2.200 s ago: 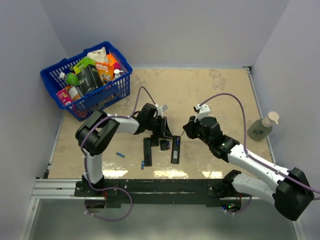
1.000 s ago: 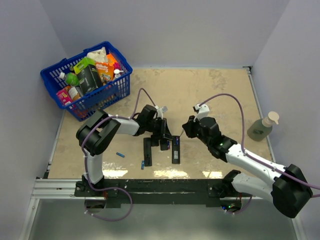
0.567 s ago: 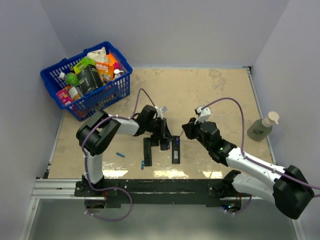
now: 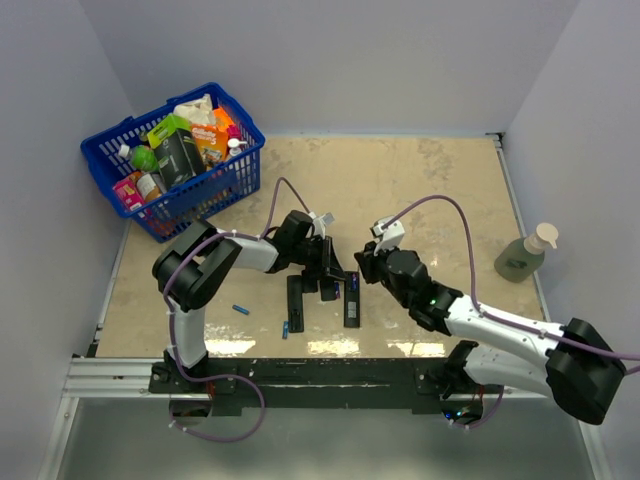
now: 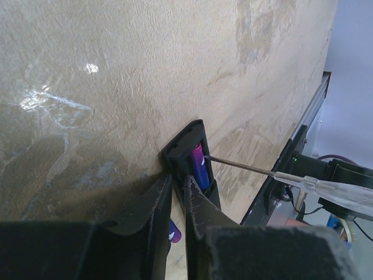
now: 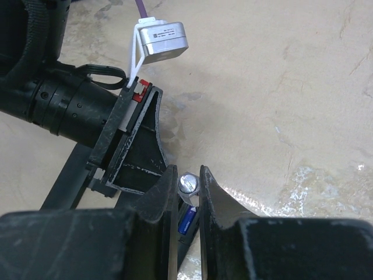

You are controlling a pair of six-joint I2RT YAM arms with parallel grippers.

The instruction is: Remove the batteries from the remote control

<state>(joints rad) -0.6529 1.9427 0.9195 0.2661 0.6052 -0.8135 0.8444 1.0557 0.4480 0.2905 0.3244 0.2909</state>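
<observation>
Right gripper (image 6: 187,170): the fingers are drawn close with a narrow gap between them, and the tips are held well above the table, to the right of the remote control (image 4: 351,308). In that gap the round end of a screwdriver shows, and beyond it the blue body of the seated battery (image 6: 186,220). The fingers hold the screwdriver.

Left gripper (image 5: 178,178): the fingers are likewise nearly together, with a thin slit of table visible between them. The tips sit at the near wall of the compartment. A spot of purplish blue shows low in the slit, and it cannot be told whether anything is clamped. Beyond the tips the seated battery lies lengthwise in the compartment and looks purplish from this side. A thin metal rod (image 5: 245,167) on a clear handle points at the compartment's far wall, its tip at or touching it.

Overhead, both grippers stand close together at the far end of the remote control, the left one on its left side. A second remote (image 4: 295,305) lies parallel, just beside it on the left.

On the table (image 4: 420,190), the second loose battery (image 4: 285,328) lies just beside the second remote's near end. The first loose battery (image 4: 241,309) lies farther left. A blue basket (image 4: 205,192) of groceries occupies the far-left corner. A pump bottle (image 4: 520,262) stands just inside the table's right edge.
</observation>
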